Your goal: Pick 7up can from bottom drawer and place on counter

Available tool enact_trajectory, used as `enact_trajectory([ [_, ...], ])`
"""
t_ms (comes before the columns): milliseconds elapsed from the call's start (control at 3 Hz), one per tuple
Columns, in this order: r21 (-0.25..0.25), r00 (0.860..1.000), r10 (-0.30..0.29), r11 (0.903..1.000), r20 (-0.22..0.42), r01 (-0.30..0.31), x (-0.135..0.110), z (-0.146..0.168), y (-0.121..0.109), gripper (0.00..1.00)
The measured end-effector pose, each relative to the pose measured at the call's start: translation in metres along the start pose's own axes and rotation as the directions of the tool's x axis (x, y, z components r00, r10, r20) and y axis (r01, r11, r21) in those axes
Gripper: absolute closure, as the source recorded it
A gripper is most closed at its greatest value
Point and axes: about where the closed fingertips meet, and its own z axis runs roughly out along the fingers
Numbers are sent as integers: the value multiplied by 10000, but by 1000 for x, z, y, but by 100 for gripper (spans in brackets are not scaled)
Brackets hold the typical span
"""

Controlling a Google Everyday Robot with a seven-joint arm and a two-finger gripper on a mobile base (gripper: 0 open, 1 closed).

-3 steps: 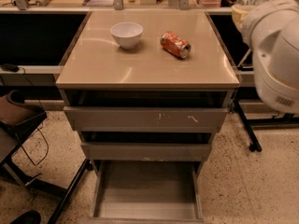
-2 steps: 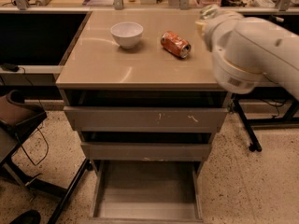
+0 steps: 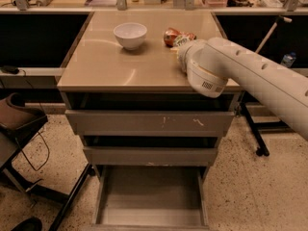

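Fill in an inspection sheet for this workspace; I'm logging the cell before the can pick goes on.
surface: beige counter, glossy.
job's things: bottom drawer pulled open, only its grey floor shows; 7up can not seen.
clutter: white bowl and orange-red can on the counter, the can partly behind the arm.
grippers: pincer hidden behind the white arm, which lies over the counter's right front.
cables: black cable hanging at left.
surroundings: speckled floor; dark chair at left.
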Motion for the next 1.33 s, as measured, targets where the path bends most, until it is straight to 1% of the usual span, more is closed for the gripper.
enact_trajectory([
  [1000,-1,10000,0,10000,-1,0,0,0,0,11],
  [1333,-1,10000,0,10000,-1,0,0,0,0,0],
])
